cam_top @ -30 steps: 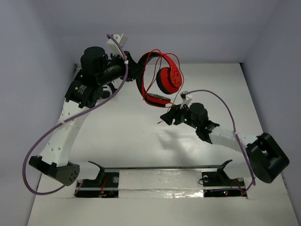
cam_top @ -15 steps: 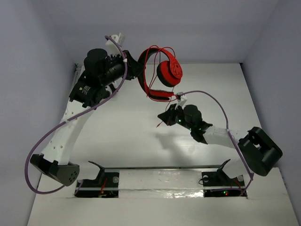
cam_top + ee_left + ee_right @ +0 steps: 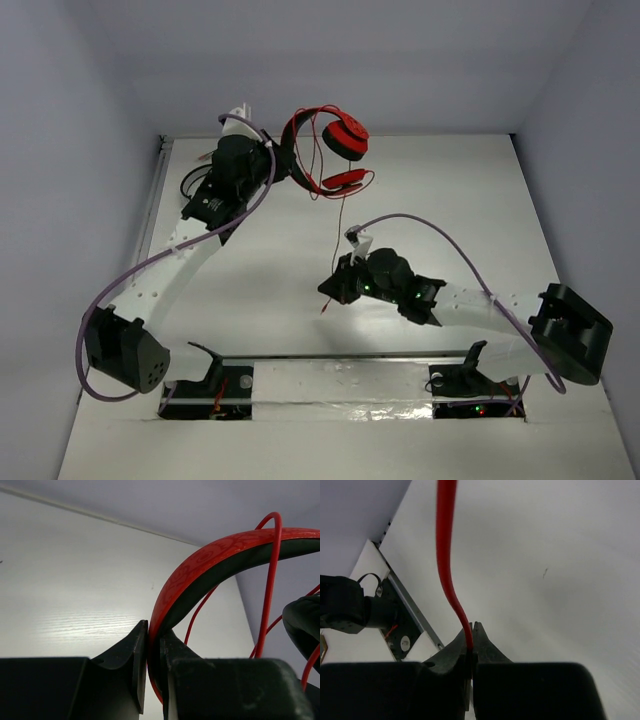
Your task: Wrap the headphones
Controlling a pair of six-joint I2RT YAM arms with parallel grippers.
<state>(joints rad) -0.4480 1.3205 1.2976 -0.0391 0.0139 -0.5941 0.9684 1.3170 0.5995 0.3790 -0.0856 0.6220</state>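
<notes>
Two grips: left pincer (image 3: 149,635) clamps the headphones (image 3: 345,138) by the headband (image 3: 200,562), aloft above the worktop (image 3: 450,200); right pincer (image 3: 472,630) pinches the cable (image 3: 341,225), hanging in a slack curve.

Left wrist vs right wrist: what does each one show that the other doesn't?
Left wrist only: the left gripper clamped on the red, black-lined headband, a strand of cable crossing over the band, and the edge of a black-padded earcup at the right.
Right wrist only: the right gripper pinching the cable's free run between shut fingertips, plus a black mount at the table's edge.
Both: the red cable, the white table, and the grey wall behind it.
</notes>
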